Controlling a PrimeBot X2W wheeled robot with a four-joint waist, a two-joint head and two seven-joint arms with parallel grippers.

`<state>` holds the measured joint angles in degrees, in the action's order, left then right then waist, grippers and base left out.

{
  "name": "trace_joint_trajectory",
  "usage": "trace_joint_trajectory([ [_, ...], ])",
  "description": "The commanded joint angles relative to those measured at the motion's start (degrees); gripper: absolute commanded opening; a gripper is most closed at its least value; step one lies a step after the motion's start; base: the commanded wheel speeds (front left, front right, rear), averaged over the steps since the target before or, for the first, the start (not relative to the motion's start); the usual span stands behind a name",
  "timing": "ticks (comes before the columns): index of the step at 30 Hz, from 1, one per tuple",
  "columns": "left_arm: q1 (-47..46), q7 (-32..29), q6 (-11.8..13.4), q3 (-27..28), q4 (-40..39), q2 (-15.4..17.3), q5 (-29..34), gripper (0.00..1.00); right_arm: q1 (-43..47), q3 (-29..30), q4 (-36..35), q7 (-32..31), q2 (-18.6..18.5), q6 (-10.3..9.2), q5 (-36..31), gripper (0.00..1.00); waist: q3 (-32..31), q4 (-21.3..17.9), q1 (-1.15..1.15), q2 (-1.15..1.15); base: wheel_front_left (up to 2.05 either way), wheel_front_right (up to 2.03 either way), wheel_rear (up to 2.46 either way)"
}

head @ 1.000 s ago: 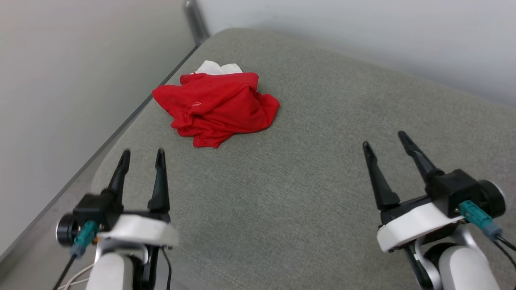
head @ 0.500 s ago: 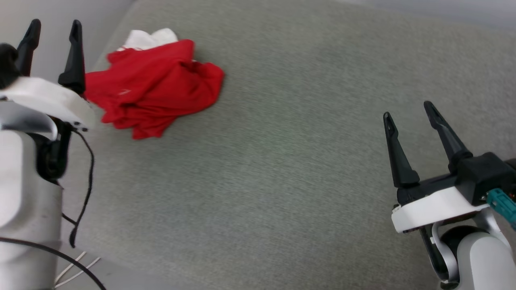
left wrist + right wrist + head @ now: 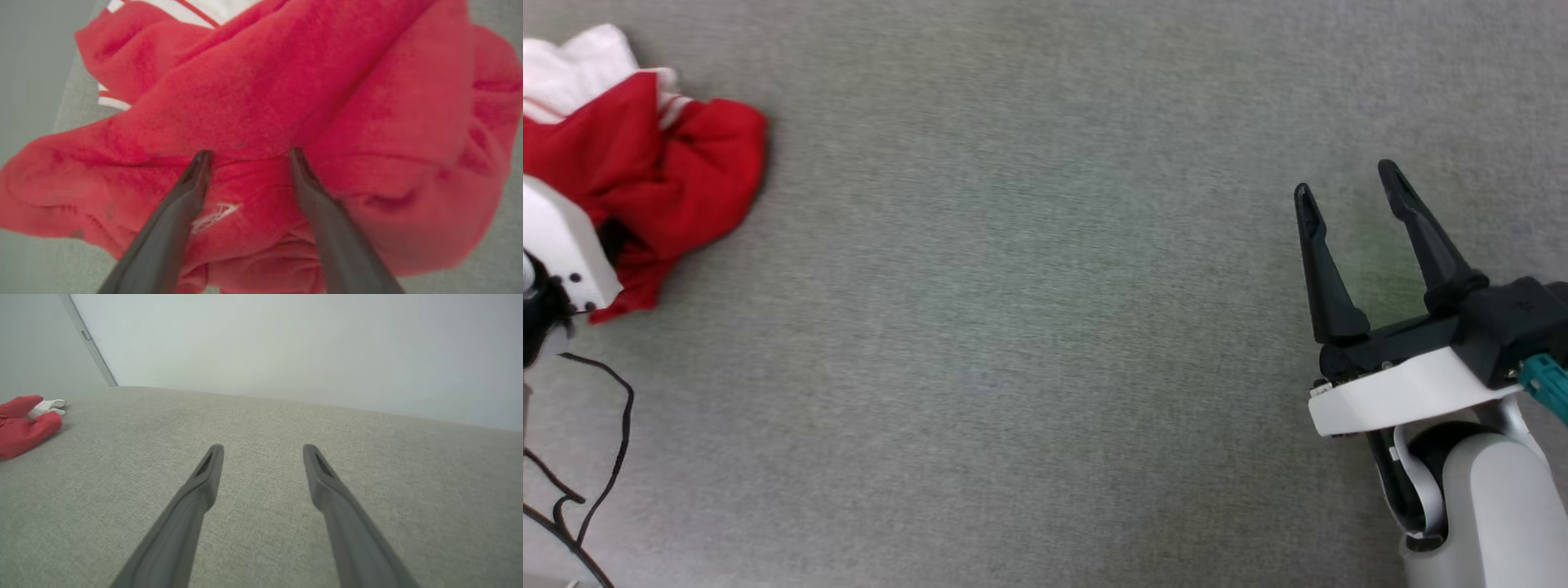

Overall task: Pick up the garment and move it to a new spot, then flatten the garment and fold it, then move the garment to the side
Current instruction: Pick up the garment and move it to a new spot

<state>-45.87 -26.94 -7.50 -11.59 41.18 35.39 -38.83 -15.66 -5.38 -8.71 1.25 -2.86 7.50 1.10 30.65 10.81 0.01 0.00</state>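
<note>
The shirt [image 3: 686,163] is lying crumpled in a red heap at the far left of the grey cushion [image 3: 1045,343] in the head view. A white sleeve [image 3: 572,65] is poking out at its far edge, with white stripes [image 3: 674,106] showing beside it.

The left gripper [image 3: 250,163] is hanging right over the heap. In its wrist view its two fingers [image 3: 171,228] are standing wide apart, their tips sitting at the red cloth (whether they are pressing in or merely brushing it is not clear). A ridge of fabric and a small white logo [image 3: 214,214] are lying between them. The jaws are released and are pinching nothing. In the head view its white housing [image 3: 560,245] is covering the near-left part of the heap, and a black cable [image 3: 621,425] is trailing below it over the cushion.

The right gripper [image 3: 1346,180] is hovering well apart from the shirt, over the right side of the cushion. Its fingers are spread, holding nothing and pointing up the head view. Its wrist view is looking along them across the cushion toward a pale wall [image 3: 286,343]. There the shirt is showing small at the left edge, and a grey strip [image 3: 88,339] is running up the wall above it.
</note>
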Motion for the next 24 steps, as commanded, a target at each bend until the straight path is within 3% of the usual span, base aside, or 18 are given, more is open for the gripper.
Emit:
trace_joint_trajectory([
  [1,-0.2,-0.6,0.0,-0.3,0.6,-0.2,-0.2,1.0,-1.0,0.0,0.1,0.2,0.0,-0.02,0.4,1.0,1.4,-1.5,-0.01,0.0,0.0,0.0,0.0],
  [6,1.4,-3.5,0.1,-1.0,7.5,-1.1,-2.9,1.0,-1.4,0.1,0.8,0.8,0.0,-0.02,1.3,1.0,1.9,-2.5,-0.01,0.0,0.0,0.0,0.0],
  [7,1.5,-3.4,0.1,-1.0,8.6,-1.4,-3.2,0.8,-1.4,0.1,0.9,0.9,0.0,-0.01,1.4,1.0,1.9,-2.6,-0.01,0.0,0.0,0.0,0.0],
  [9,1.2,-1.6,0.1,-1.0,9.7,-1.9,-3.2,0.0,-1.3,0.4,1.2,1.0,0.0,-0.02,1.6,1.0,1.5,-2.6,-0.01,0.0,0.0,0.0,0.0],
  [14,-1.3,5.1,0.1,-1.5,10.3,-1.6,-2.0,0.0,-0.2,1.2,1.9,1.3,0.0,-0.02,1.8,1.0,-1.1,-1.8,-0.01,0.0,0.0,0.0,0.0],
  [24,-5.9,28.6,0.4,0.3,8.6,-2.5,0.9,0.0,4.0,2.8,3.6,2.3,0.0,-0.02,4.2,1.0,-12.7,0.0,-0.01,0.0,0.0,0.0,0.0],
])
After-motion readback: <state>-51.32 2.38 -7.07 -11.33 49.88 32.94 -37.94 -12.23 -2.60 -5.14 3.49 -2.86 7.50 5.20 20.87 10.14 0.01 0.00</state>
